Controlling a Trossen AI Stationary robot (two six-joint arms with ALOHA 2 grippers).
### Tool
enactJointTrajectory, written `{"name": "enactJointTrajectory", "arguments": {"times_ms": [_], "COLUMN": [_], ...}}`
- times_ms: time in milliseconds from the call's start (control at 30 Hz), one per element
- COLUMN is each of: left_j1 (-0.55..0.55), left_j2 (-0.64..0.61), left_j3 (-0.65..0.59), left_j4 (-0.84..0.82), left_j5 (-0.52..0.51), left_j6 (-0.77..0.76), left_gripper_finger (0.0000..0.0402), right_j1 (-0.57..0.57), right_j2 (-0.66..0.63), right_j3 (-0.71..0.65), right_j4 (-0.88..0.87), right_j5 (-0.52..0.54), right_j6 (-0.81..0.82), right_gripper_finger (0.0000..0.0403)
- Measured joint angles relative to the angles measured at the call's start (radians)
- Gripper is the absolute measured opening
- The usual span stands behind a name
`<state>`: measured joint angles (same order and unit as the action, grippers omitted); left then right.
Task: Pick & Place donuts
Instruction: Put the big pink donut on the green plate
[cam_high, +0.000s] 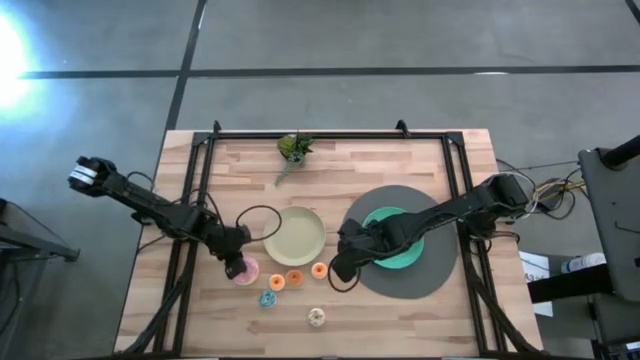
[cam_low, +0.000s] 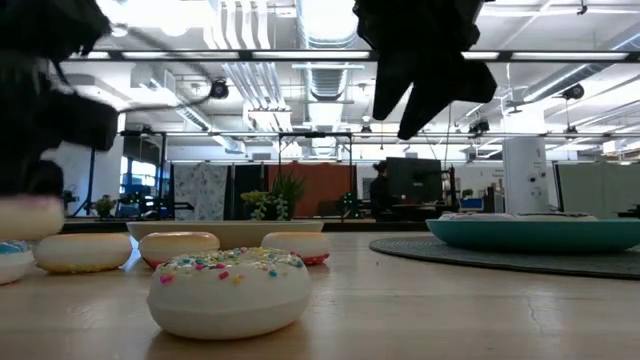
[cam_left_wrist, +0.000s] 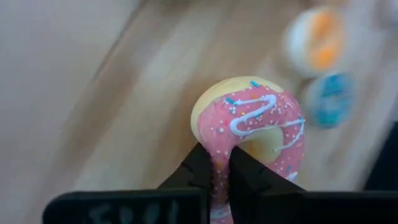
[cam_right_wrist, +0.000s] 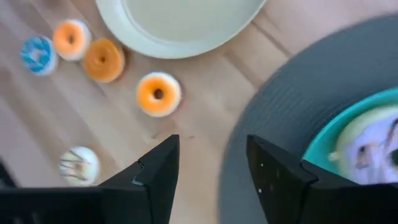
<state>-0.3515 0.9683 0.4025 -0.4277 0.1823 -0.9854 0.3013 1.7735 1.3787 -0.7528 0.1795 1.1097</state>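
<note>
Item: pink donut (cam_left_wrist: 258, 127), white icing drizzle, coloured sprinkles, tan base. You see it in the air above the worktop (cam_high: 400, 310) just beside the beige plate (cam_high: 296, 236), pinched by the left gripper (cam_left_wrist: 221, 168) fingers. Right gripper (cam_right_wrist: 211, 165) fingers spread, empty, near that plate.

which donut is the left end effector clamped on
The pink donut with white drizzle, its rim pinched in the left end effector. The orange, blue and cream minis lie free on the table.
</note>
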Motion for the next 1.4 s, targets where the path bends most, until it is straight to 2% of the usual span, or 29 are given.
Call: {"name": "enactJointTrajectory", "arguments": {"times_ms": [100, 267, 367, 600, 867, 1167, 1400], "left_j1": [0.006, 0.048, 0.088, 0.154, 0.18, 0.182, 0.189], "left_j2": [-0.037, -0.043, -0.014, 0.077, 0.209, 0.312, 0.322], "left_j3": [0.064, 0.156, 0.188, 0.237, 0.354, 0.482, 0.493], "left_j4": [0.002, 0.021, 0.043, 0.187, 0.198, 0.198, 0.179], "left_j5": [-0.013, -0.098, -0.149, -0.202, -0.202, -0.192, -0.184], "left_j6": [0.005, 0.054, 0.104, 0.191, 0.287, 0.364, 0.373], "left_gripper_finger": [0.0003, 0.0002, 0.0001, 0.0001, 0.0001, 0.0001, 0.0001], "right_j1": [-0.002, -0.015, -0.042, -0.083, -0.086, -0.086, -0.085], "right_j2": [-0.002, -0.002, -0.002, -0.002, -0.002, -0.001, -0.001], "right_j3": [-0.025, -0.118, -0.145, -0.143, -0.124, -0.125, -0.125], "right_j4": [0.12, 0.577, 0.729, 0.745, 0.745, 0.723, 0.647], "right_j5": [-0.034, -0.072, -0.056, -0.05, -0.048, -0.043, -0.05], "right_j6": [0.082, 0.13, 0.171, 0.17, 0.139, 0.106, 0.107], "right_gripper_finger": [0.0168, 0.0168, 0.0176, 0.0231, 0.0273, 0.0267, 0.0205]}}
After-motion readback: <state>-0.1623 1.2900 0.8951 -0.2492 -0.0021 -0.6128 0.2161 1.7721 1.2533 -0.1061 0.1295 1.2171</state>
